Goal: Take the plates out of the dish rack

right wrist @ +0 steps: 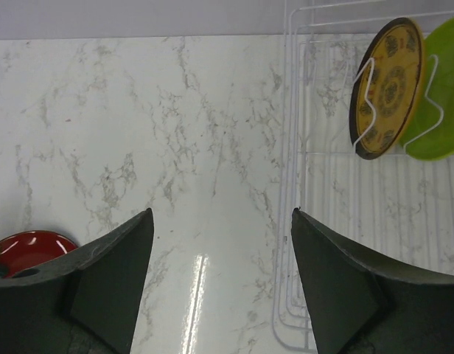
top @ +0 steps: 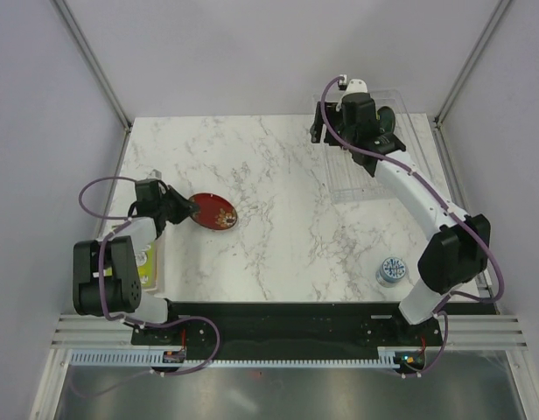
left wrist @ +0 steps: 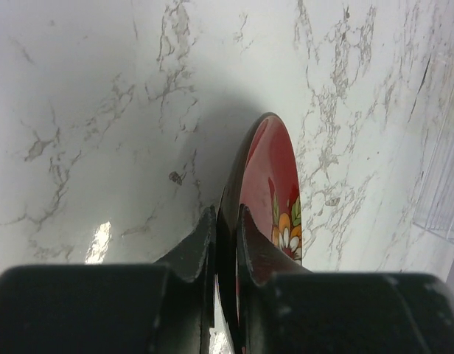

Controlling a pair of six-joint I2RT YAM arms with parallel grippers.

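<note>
The dark red floral plate (top: 215, 212) lies low at the left of the table, and my left gripper (top: 178, 208) is shut on its left rim. In the left wrist view the jaws (left wrist: 225, 212) pinch the rim of the red plate (left wrist: 275, 177), seen edge-on. The clear dish rack (top: 357, 184) stands at the back right. My right gripper (top: 320, 131) is open and empty over the rack's left edge. In the right wrist view the gripper (right wrist: 222, 214) is wide open; the yellow plate (right wrist: 385, 88) and lime green plate (right wrist: 441, 88) stand in the rack (right wrist: 345, 221). The teal plate is hidden.
A small blue-and-white cup (top: 390, 270) stands at the front right by the right arm's base. A flat green-yellow item (top: 148, 262) lies under the left arm at the front left. Grey walls enclose the table.
</note>
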